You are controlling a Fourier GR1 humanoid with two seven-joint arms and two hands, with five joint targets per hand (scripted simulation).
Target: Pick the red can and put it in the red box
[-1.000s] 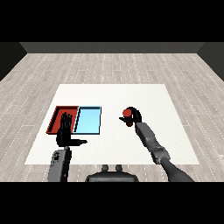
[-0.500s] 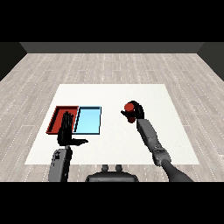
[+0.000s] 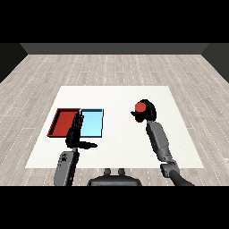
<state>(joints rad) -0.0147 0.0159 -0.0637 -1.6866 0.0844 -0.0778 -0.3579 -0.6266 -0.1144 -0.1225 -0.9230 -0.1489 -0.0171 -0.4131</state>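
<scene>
Head view, left to right: red tray (image 3: pixel 62 123) and light blue tray (image 3: pixel 93 123) touch on the white worktop (image 3: pixel 120 134); my left hand (image 3: pixel 77 136) overlaps both, fingers released. My right hand (image 3: pixel 146 112) curls around the red can (image 3: pixel 141 107), higher than a second ago.

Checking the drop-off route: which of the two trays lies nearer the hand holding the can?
The light blue tray; it lies between the red tray and the right hand curled round the red can.
</scene>
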